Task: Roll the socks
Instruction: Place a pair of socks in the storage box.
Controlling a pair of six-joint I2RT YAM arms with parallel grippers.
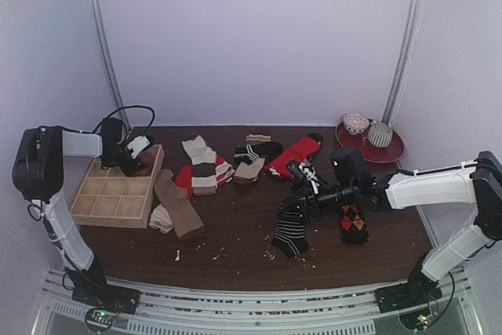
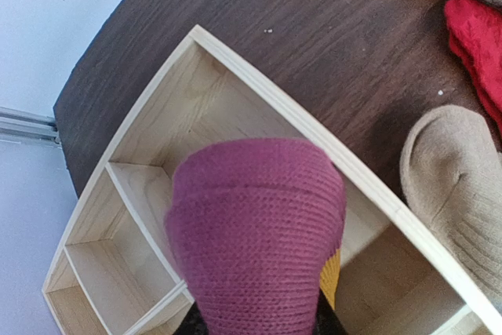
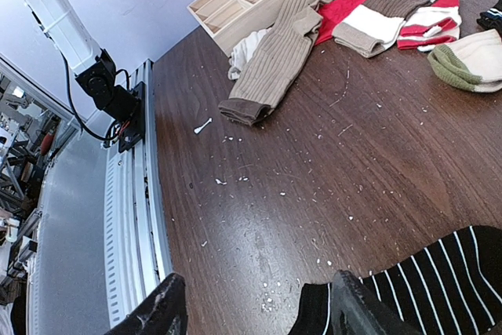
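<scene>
- The left fingers [image 1: 129, 162] are closed on a rolled magenta sock [image 2: 255, 233] with a bit of orange showing at its edge. It hangs over the far right corner of the wooden tray [image 1: 106, 221].
- From the left wrist, the roll fills the lower middle of the view, with the tray's bare compartments below it. I cannot tell whether it touches the wood.
- The right fingers [image 3: 161, 307] stand wide apart with nothing gripped, low over the surface [image 1: 235, 249] right of centre.
- A black-and-white striped sock [image 1: 290, 234] lies flat just beside them. From the right wrist its black end reaches in between the two fingers; whether they touch it I cannot tell.
- An argyle sock [image 1: 353, 223] lies under the right arm, right of the striped one.
- A tan sock [image 1: 179, 208] lies stretched out beside the tray's right side, with a white sock [image 1: 161, 219] at its left edge.
- Further back is a heap of red, white and brown socks [image 1: 202, 170], then a dark striped pair [image 1: 257, 151] and a red sock [image 1: 296, 154].
- A red plate [image 1: 396, 151] with two bowls sits at the far right corner.
- Pale lint specks dot the surface.
</scene>
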